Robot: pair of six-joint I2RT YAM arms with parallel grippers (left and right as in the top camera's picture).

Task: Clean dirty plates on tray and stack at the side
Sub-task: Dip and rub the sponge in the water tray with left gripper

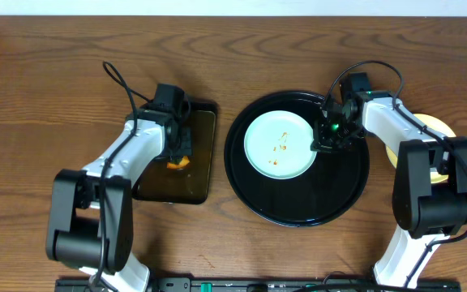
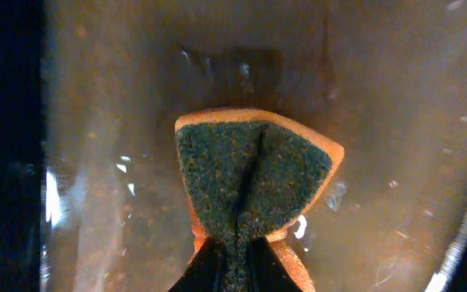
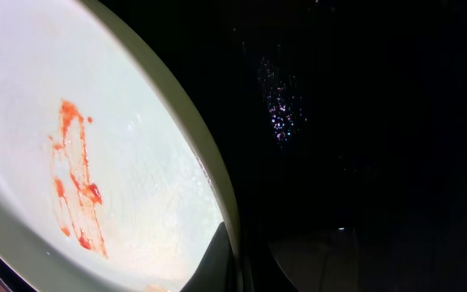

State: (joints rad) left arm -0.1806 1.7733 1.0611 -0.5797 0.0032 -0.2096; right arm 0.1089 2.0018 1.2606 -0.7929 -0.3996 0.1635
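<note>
At the tips of my right hand point(image 3: 235, 264), pinched narrow: the rim of the mint plate point(image 1: 278, 144), which lies on the black tray point(image 1: 298, 207).
This thin rim grip could slip and the plate skid once my left hand point(image 2: 232, 268), clamped on the sponge point(image 2: 250, 174), scrubs. The sauce streaks point(image 3: 75, 178) read clearly only from my right wrist; overhead alone shows both hands.

A pale mint plate point(image 3: 144, 146) fills the left, an orange-red sauce smear point(image 3: 75, 191) on it; the right gripper point(image 3: 237, 264) seems to pinch its rim at the bottom edge; the black tray point(image 3: 363, 122) lies dark beside it.
</note>
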